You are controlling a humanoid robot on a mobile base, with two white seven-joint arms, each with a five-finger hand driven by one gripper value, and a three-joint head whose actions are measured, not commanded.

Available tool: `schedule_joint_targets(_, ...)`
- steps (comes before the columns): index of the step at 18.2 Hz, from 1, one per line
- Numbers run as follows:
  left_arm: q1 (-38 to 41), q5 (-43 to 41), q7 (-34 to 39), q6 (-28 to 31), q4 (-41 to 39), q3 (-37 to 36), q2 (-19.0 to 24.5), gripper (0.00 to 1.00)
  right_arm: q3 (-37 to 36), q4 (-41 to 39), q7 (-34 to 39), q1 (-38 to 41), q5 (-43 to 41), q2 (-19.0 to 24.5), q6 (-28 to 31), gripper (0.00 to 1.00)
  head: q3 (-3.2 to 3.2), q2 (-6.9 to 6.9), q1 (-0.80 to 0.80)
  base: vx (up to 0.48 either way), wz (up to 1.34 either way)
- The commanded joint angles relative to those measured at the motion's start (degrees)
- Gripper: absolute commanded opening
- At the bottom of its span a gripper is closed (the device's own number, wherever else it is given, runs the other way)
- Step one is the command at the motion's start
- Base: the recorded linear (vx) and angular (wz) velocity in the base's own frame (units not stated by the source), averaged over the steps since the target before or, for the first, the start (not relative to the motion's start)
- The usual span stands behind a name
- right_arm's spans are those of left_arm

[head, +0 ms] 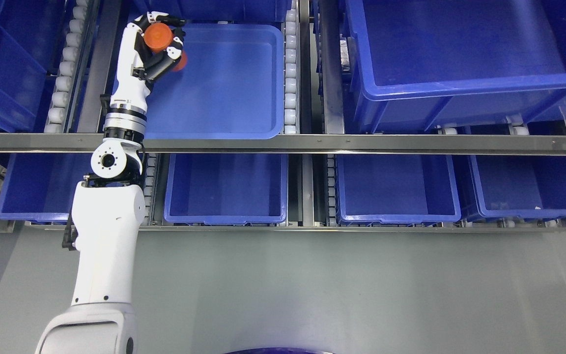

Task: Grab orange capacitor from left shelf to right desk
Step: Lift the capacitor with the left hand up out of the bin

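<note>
My left hand (pixel 162 44) reaches up from the lower left into the shallow blue bin (pixel 243 118) on the upper shelf. Its black fingers (pixel 177 43) are curled around an orange cylindrical capacitor (pixel 157 37), held at the bin's far left corner, slightly above the bin floor. A second bit of orange (pixel 181 61) shows just behind the fingers; I cannot tell whether it is another capacitor or part of the same one. The right arm is out of view.
A metal shelf rail (pixel 312 143) crosses the picture under my left forearm. Several empty blue bins (pixel 226 189) sit on the lower shelf. A large blue bin (pixel 460 54) fills the upper right. Grey floor (pixel 312 285) lies below the shelves.
</note>
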Motion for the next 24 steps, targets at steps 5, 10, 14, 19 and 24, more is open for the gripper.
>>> schedule_joint_targets(5, 5.39, 4.20, -0.05, -1.90, -23.75, -0.20, 0.93, 0.00, -0.62, -1.93, 0.04, -0.09, 0.26, -1.00, 0.02, 1.00, 0.00, 0.00, 0.00, 0.000, 0.00)
schedule_joint_targets(10, 5.31, 4.20, -0.05, -5.05, -24.37, -0.29, 0.93, 0.00, -0.62, -1.93, 0.04, -0.09, 0.26, -1.00, 0.02, 1.00, 0.00, 0.00, 0.00, 0.000, 0.00)
schedule_joint_targets(14, 6.27, 4.47, -0.05, -9.01, -24.37, -0.38, 0.93, 0.00, -0.62, -1.93, 0.04, -0.09, 0.26, -1.00, 0.02, 1.00, 0.00, 0.00, 0.00, 0.000, 0.00)
schedule_joint_targets(19, 8.38, 4.91, -0.13, -13.14, -24.37, -1.69, 0.93, 0.00, -0.62, -1.93, 0.04, -0.09, 0.26, -1.00, 0.02, 1.00, 0.00, 0.00, 0.00, 0.000, 0.00)
schedule_joint_targets(24, 9.88, 5.08, -0.05, -16.74, -24.37, -4.15, 0.93, 0.00, -0.62, -1.93, 0.04, -0.09, 0.26, -1.00, 0.02, 1.00, 0.00, 0.00, 0.00, -0.003, 0.01)
